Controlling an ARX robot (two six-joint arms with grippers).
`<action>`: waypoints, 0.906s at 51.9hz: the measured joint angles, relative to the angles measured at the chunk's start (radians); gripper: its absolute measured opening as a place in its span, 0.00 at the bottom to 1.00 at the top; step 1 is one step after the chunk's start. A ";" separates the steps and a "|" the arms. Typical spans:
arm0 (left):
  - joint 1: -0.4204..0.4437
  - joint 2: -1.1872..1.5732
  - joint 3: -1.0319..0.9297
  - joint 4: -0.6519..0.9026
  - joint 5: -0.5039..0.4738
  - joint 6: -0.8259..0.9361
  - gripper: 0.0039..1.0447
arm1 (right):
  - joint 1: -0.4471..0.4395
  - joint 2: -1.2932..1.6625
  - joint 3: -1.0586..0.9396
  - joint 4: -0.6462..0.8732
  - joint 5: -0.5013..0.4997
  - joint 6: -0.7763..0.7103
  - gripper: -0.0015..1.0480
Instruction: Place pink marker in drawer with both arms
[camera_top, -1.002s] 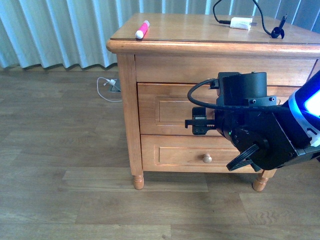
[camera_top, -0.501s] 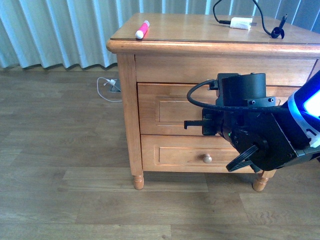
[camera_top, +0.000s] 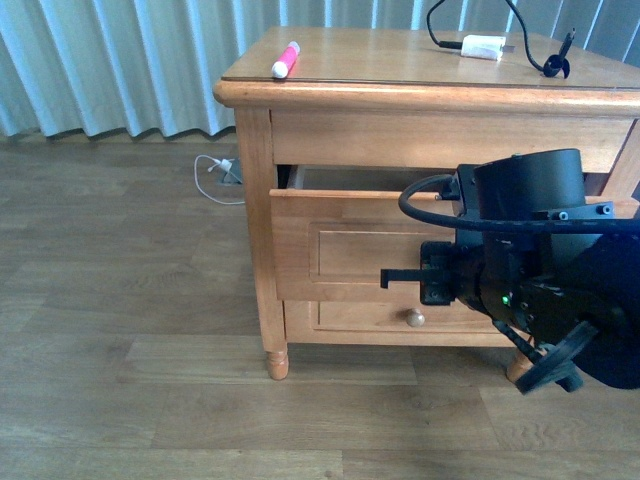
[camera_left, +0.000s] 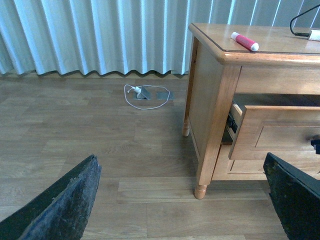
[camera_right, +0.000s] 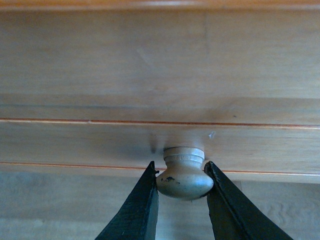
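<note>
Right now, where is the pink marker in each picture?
Front view: pink marker lies on the nightstand top, by its left edge.
Left wrist view: pink marker on that same top.
Right wrist view: not in it.
Shared landmark: the drawer, pulled partly open.

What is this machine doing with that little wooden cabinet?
The robot's right gripper is clamped on the round knob of the top drawer, which stands partly open. The pink marker meant to go inside lies on the cabinet top, near its left edge, not yet picked up. The left gripper hangs open off to the side, over the floor, holding nothing.
</note>
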 joint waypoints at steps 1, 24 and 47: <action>0.000 0.000 0.000 0.000 0.000 0.000 0.95 | 0.004 -0.016 -0.021 -0.005 0.000 0.003 0.22; 0.000 0.000 0.000 0.000 0.000 0.000 0.95 | 0.062 -0.196 -0.324 0.043 -0.009 0.016 0.31; 0.000 0.000 0.000 0.000 0.000 0.000 0.95 | -0.015 -0.709 -0.575 -0.164 -0.100 0.020 0.92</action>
